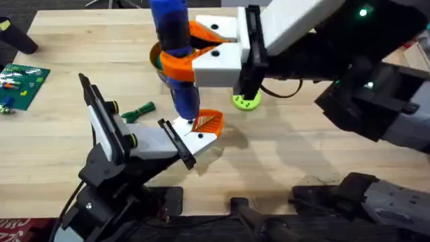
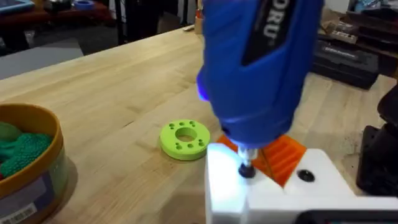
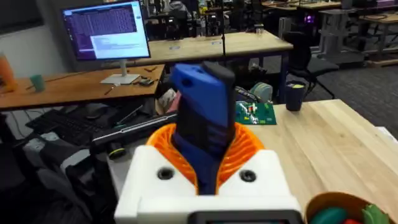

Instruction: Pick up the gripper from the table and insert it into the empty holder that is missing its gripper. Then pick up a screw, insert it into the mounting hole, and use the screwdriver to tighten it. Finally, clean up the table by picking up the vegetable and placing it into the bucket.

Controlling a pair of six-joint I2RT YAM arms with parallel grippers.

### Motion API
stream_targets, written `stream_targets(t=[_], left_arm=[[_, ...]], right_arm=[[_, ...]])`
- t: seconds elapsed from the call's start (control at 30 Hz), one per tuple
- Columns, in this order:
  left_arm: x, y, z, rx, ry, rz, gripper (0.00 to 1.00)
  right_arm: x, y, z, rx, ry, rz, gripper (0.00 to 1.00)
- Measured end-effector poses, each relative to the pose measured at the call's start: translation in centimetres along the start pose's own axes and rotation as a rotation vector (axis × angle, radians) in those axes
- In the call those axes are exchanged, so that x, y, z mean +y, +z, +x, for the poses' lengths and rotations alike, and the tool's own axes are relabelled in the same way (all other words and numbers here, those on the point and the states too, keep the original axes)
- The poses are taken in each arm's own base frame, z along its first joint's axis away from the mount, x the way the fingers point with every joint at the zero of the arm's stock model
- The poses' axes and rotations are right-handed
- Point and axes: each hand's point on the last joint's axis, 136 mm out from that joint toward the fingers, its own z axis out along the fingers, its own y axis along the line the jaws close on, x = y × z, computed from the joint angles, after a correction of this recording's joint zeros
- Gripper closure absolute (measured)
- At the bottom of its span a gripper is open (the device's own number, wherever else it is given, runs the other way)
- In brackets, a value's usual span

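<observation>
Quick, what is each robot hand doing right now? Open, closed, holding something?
Left hand: closed.
Right hand: closed on the blue screwdriver, tip down on the white holder.

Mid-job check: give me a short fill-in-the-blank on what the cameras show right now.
1. The right gripper is shut on the ____.
2. The screwdriver tip sits on the white ____.
3. The vegetable lies on the ____.
4. The lime-green disc lies ____ the bucket.

Missing: screwdriver; holder; table; outside
</observation>
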Motion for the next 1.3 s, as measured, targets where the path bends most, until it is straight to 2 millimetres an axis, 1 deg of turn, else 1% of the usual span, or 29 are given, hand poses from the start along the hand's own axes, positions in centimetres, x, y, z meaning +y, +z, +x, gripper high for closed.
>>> stream_targets(t=[0.53,0.67,0.77,0.9,0.97,1.03,1.13,1.3], left_arm=[[0.0,0.0,0.0,0.0,-0.009,-0.001,0.99],[0.0,0.0,0.0,-0.001,-0.007,0.002,0.99],[0.0,0.0,0.0,0.0,-0.007,0.0,0.99],[0.0,0.0,0.0,-0.001,-0.006,0.0,0.99],[0.0,0.0,0.0,0.0,-0.006,-0.001,0.99],[0.0,0.0,0.0,-0.001,-0.006,0.0,0.99],[0.0,0.0,0.0,0.0,-0.006,0.0,0.99],[0.0,0.0,0.0,-0.001,-0.006,0.0,0.99]], right_arm=[[0.0,0.0,0.2,0.007,0.007,0.0,0.886],[0.0,0.0,-0.1,-0.003,0.006,-0.001,0.887],[0.2,0.0,-1.0,-0.038,-0.019,-0.009,0.886],[1.2,-0.6,-3.9,-0.137,-0.117,-0.027,0.887],[1.8,-1.2,-5.4,-0.179,-0.162,-0.03,0.886],[2.2,-1.8,-6.5,-0.205,-0.19,-0.027,0.887],[2.2,-2.1,-6.7,-0.205,-0.193,-0.019,0.886],[1.6,-1.9,-5.5,-0.161,-0.158,-0.007,0.885]])
